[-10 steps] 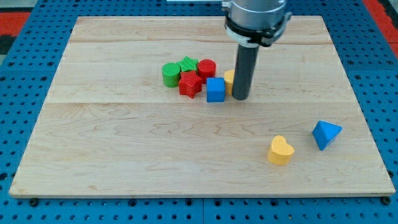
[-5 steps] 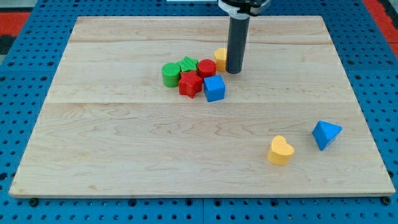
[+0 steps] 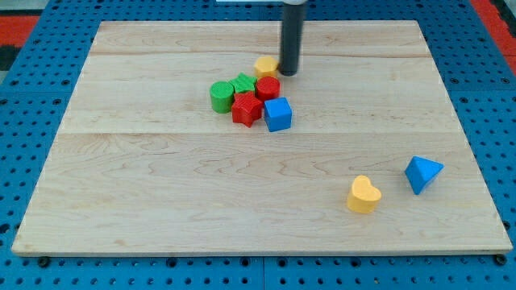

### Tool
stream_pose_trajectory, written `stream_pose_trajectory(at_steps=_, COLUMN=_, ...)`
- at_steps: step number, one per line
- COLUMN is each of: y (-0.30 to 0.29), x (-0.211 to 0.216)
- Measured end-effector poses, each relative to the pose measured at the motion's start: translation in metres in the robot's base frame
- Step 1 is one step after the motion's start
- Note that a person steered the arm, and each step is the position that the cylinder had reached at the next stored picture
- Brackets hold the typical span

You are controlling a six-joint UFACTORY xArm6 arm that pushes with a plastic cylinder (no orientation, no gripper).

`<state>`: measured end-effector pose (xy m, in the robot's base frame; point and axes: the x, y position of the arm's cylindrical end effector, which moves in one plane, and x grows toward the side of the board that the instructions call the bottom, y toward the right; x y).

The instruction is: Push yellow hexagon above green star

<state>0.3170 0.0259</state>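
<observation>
Green star (image 3: 243,83) serves as the landmark: it sits in the cluster with a green cylinder (image 3: 220,97) on its left and a red star (image 3: 246,108) just below. Up and to its right lies the yellow hexagon (image 3: 265,66), beside a red cylinder (image 3: 268,87). Right of the hexagon, touching it, stands my tip (image 3: 289,73), a bare rod with nothing to clench. To my eye, the hexagon wants a further nudge leftward to sit straight above the star.

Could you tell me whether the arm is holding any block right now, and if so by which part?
Nothing is held; the rod cannot grip. My tip rests against the view's right side of the yellow hexagon, which sits just above the red cylinder.
</observation>
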Motion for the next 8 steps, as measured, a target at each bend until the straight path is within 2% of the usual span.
stream_pose_trajectory(at_steps=2, y=-0.017, x=-0.026)
stream_pose_trajectory(at_steps=3, y=-0.075, x=-0.028)
stream_pose_trajectory(at_steps=7, y=-0.074, x=-0.012)
stream_pose_trajectory(at_steps=8, y=-0.103, x=-0.012)
